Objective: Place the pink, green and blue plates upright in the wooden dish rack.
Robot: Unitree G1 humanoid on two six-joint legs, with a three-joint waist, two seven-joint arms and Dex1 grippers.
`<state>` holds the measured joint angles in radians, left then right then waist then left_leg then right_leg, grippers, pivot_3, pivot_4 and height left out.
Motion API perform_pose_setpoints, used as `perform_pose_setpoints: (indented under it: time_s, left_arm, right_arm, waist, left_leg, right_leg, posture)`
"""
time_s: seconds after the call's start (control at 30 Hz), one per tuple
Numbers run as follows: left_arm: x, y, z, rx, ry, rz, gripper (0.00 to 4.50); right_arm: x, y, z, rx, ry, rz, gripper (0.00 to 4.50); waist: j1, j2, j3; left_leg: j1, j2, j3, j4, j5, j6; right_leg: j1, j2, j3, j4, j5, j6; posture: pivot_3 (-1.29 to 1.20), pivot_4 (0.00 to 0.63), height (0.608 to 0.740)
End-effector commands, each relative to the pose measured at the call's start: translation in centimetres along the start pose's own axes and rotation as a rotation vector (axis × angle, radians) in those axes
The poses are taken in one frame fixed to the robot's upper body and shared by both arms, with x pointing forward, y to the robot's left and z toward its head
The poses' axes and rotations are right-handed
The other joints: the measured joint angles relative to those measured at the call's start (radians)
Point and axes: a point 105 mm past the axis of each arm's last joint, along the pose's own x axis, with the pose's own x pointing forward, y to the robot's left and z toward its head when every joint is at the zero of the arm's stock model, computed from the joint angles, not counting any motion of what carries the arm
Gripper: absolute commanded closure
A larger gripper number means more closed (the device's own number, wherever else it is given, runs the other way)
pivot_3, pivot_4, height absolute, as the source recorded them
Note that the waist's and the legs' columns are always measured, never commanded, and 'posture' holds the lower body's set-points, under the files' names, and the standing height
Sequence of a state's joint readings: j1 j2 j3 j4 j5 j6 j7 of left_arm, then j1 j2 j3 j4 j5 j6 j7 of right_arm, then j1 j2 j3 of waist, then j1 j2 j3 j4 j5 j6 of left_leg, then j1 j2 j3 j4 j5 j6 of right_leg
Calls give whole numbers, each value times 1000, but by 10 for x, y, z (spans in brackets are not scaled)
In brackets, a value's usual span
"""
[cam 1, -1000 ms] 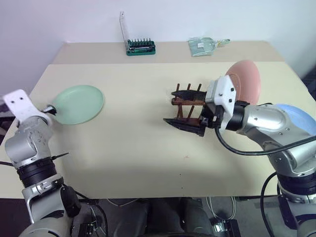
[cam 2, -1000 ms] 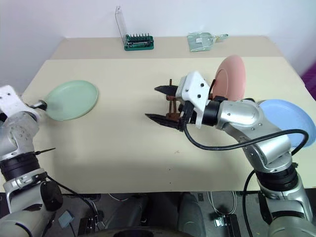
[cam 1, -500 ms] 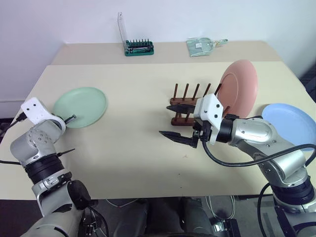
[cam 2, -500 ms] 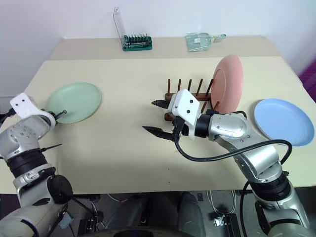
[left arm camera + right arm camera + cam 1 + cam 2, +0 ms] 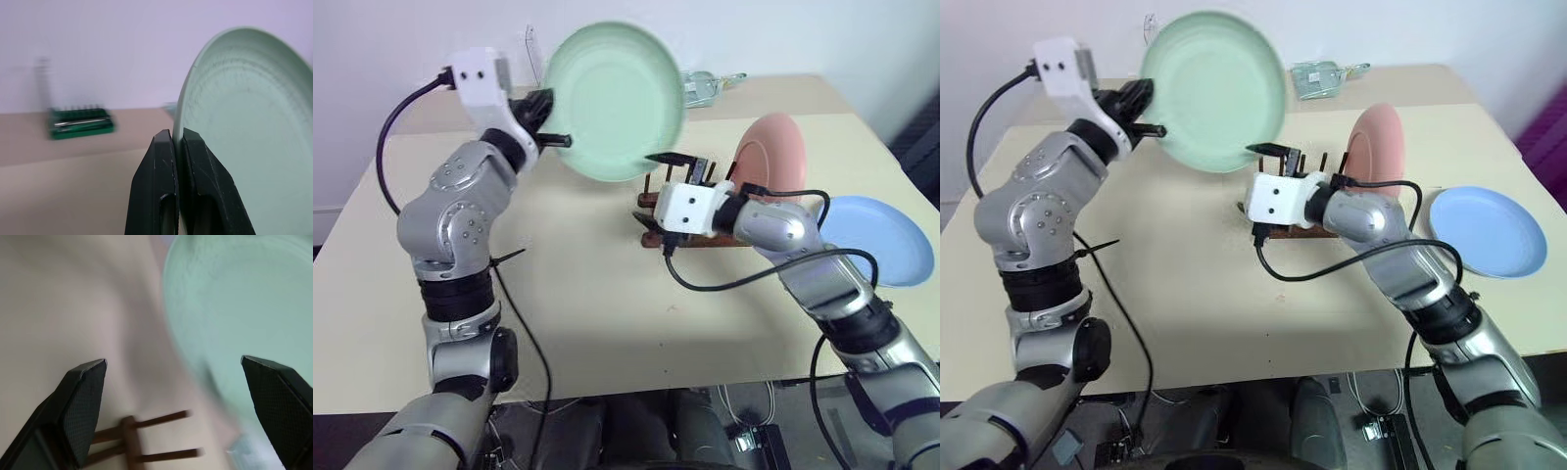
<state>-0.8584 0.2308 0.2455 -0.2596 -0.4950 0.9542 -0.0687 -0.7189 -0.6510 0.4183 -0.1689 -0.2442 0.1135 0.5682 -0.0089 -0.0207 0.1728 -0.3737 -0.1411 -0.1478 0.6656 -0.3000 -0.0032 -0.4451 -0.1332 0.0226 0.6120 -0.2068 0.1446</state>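
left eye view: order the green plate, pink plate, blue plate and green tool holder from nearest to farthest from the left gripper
1. green plate: its rim is clamped in the left gripper, raised above the table.
2. green tool holder: on the table's far edge, behind the plate.
3. pink plate: upright in the wooden dish rack, to the right.
4. blue plate: flat at the table's right edge.

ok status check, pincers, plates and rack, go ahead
Left pincer shut on green plate, held up above the table. Right pincer open beside wooden dish rack. Pink plate upright in rack, blue plate flat on table.
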Motion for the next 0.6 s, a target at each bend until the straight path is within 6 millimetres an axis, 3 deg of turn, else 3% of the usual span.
perform_pose_setpoints:
  time_s: [0.03, 0.1, 0.2, 0.33, 0.37, 0.47, 0.6]
  left_arm:
    - [-4, -14, 19, -6, -55, -41, 4500]
    - [-4, -16, 18, -32, -41, -46, 4500]
    - [-5, -17, 16, -16, -24, -47, 4500]
    - [-4, -11, 13, -19, -10, -28, 4500]
    - [-4, -13, 13, -48, -20, -47, 4500]
    - [-3, -10, 17, -174, -56, -35, 3508]
    - [-2, -7, 24, -236, -86, -18, 1617]
  right_arm:
    - [2, -13, 0, -129, 7, -58, 16]
    - [2, -13, -4, -174, 23, -67, 16]
    - [1, -13, -10, -220, 47, -70, 822]
    - [0, -14, -10, -238, 53, -86, 2830]
    - [0, -15, -10, -244, 54, -94, 3502]
    - [-2, -20, -8, -287, 56, -133, 4500]
    - [-4, -24, -7, -321, 61, -165, 4500]
  waist:
    - [-1, 0, 0]
    - [-1, 0, 0]
    - [-1, 0, 0]
    - [-1, 0, 0]
    - [-1, 0, 0]
    - [0, 0, 0]
    - [1, 0, 0]
  left_leg:
    - [0, 0, 0, 0, 0, 0]
    - [0, 0, 0, 0, 0, 0]
    - [0, 0, 0, 0, 0, 0]
    - [0, 0, 0, 0, 0, 0]
    - [0, 0, 0, 0, 0, 0]
    - [0, 0, 0, 0, 0, 0]
    - [0, 0, 0, 1, 0, 0]
  right_leg:
    - [0, 0, 0, 0, 0, 0]
    - [0, 0, 0, 0, 0, 0]
    - [0, 0, 0, 0, 0, 0]
    - [0, 0, 0, 0, 0, 0]
    - [0, 0, 0, 0, 0, 0]
    - [0, 0, 0, 0, 0, 0]
    - [0, 0, 1, 0, 0, 0]
  posture:
    - [0, 150, 735]
    - [0, 150, 735]
    - [0, 150, 735]
    - [0, 150, 735]
    - [0, 150, 735]
    - [0, 150, 735]
    - [0, 150, 735]
